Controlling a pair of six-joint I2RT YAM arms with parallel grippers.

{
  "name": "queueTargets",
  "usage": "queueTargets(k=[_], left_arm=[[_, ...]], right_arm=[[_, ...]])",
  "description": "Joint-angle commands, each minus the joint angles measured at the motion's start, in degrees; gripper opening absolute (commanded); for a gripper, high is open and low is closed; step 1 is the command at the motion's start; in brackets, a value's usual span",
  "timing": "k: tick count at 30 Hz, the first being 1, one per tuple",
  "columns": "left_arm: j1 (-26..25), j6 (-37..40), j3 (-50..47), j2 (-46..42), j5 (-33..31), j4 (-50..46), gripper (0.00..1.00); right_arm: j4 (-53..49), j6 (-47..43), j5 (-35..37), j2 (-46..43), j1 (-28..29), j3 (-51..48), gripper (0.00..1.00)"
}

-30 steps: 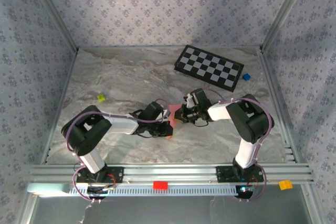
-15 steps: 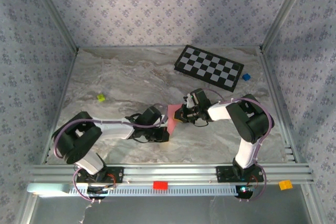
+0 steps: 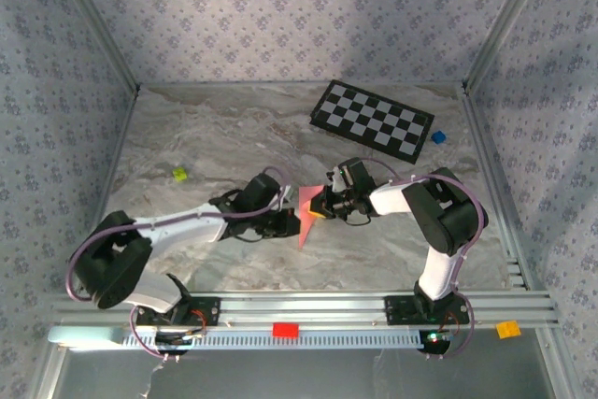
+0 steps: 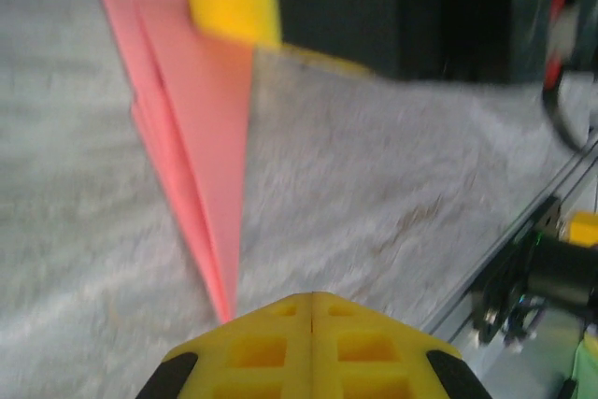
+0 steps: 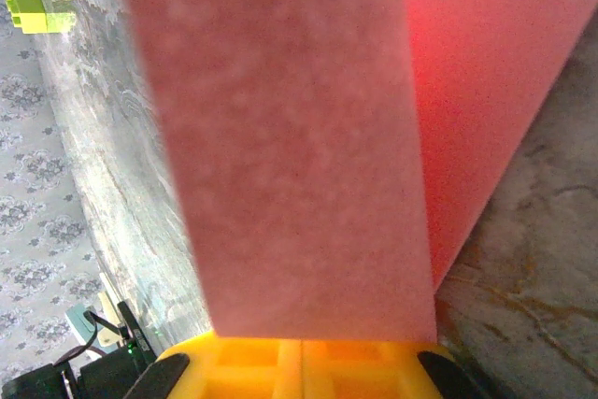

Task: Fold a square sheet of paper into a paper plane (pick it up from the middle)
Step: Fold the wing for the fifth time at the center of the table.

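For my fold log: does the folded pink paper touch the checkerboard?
No, bare tabletop separates the folded pink paper from the checkerboard.

Left fingers closed, arm extended; right fingers clamped, arm bent.

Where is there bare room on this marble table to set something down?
Free: the far-left marble table between the yellow-green block and the black-and-white checkered board; also the near strip by the front rail. Crowded: the centre, where left gripper and right gripper meet at the folded pink-red paper.
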Motion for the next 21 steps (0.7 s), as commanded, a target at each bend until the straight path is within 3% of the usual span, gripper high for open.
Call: queueTargets(k=[1, 13, 21], left_arm=[[0.63, -0.16, 4.64, 5.17, 1.19, 1.98, 0.01], [0.94, 1.3, 11.84, 18.45, -2.93, -0.74, 0.0], [0.79, 0.48, 5.54, 19.88, -5.38, -0.37, 0.0]], right_arm=[[-4.87, 0.61, 6.74, 3.03, 0.07, -1.29, 0.07], [-3.43, 1.53, 6.38, 3.06, 0.19, -1.79, 0.07], [-3.45, 1.62, 5.9, 1.54, 0.02, -1.38, 0.08]])
